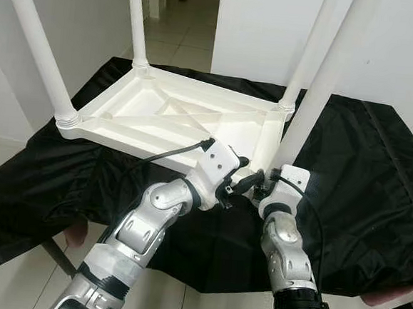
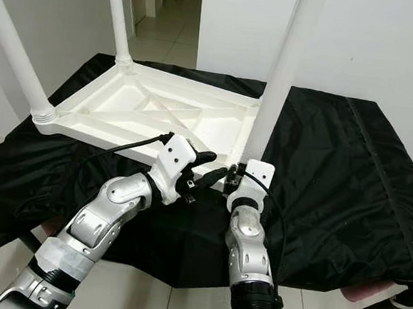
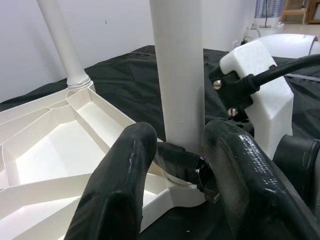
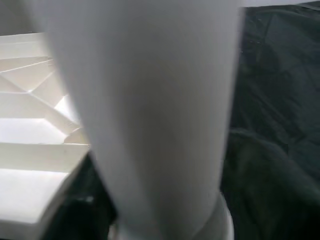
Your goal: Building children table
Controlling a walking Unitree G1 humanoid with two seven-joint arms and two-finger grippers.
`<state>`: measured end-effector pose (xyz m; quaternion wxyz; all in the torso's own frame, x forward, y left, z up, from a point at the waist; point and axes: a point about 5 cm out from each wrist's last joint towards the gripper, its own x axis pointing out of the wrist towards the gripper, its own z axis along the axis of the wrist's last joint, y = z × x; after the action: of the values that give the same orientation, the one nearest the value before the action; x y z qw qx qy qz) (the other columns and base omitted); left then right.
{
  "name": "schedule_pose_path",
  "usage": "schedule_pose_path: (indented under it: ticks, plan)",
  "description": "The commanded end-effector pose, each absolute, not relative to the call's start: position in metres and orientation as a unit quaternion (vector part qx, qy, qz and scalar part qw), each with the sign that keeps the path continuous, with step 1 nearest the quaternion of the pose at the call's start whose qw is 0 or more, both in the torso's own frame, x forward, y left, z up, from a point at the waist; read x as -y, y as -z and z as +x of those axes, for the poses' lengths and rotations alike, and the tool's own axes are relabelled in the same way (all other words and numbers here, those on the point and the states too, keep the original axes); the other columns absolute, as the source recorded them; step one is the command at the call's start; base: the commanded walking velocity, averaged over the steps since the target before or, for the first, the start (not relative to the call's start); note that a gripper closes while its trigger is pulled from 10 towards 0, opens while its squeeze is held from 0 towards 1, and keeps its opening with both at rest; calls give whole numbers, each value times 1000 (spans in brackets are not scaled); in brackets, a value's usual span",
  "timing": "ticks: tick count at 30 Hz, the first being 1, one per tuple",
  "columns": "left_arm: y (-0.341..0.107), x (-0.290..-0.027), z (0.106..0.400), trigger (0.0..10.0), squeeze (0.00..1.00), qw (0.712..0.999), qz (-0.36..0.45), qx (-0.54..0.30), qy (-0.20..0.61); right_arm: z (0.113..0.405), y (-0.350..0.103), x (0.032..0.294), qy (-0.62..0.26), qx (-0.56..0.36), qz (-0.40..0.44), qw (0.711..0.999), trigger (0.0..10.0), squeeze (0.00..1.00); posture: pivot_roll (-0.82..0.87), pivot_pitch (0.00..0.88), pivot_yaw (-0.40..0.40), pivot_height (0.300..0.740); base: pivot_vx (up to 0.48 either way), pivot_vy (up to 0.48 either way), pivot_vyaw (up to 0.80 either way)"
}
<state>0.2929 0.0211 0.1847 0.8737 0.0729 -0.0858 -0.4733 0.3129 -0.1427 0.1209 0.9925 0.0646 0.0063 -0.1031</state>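
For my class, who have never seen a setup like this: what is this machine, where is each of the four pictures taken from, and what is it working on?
This is a humanoid robot with two silver arms. Two pictures come from head cameras looking down; two come from wrist cameras. A white plastic children's table lies upside down on a black cloth, its legs pointing up. Both grippers meet at the near corner leg. The left gripper has its black fingers just short of that leg; the right gripper sits at its base, and its wrist camera sees the leg very close and blurred.

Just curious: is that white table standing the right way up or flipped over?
Flipped over. The table lies top-down on the black cloth, ribbed underside showing, legs pointing up; both claws meet at the near leg.
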Motion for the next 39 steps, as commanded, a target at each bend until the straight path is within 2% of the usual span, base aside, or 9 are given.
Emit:
schedule_pose_path:
  ticks: [1,8,10,11,25,35,36,37,39]
  plan:
    - [-184,-22,297,10000,0,882,72,79,459,313,-121,149,117,-5,69,991,10000,1000,11,12,3,740,0,0,0]
    - [-183,-23,297,10000,0,884,73,79,455,313,-124,156,102,0,55,993,10000,1000,15,12,-5,740,0,0,0]
    - [-183,-24,297,10000,0,884,73,79,455,315,-124,161,85,2,48,995,10000,859,15,11,-8,740,0,0,0]
    - [-182,-24,296,10000,0,883,75,78,456,317,-126,166,64,4,41,997,10000,0,15,10,-8,740,0,0,0]
    - [-164,-25,277,10000,0,841,73,22,536,336,-142,171,-179,14,-24,983,10000,0,21,0,-12,740,0,0,0]
    - [-158,-24,276,10000,0,846,86,22,526,344,-143,172,-275,-16,-58,960,10000,0,33,0,-18,740,0,0,0]
    - [-158,-23,276,10000,0,849,87,25,521,346,-141,173,-299,-32,-66,951,2588,0,37,0,-23,740,0,0,0]
    - [-158,-23,275,10000,0,850,89,27,519,347,-139,176,-314,-44,-72,946,0,0,43,0,-29,740,0,0,0]
    - [-158,-22,275,10000,0,850,89,29,518,346,-137,179,-323,-53,-76,942,0,0,43,0,-29,740,0,0,0]
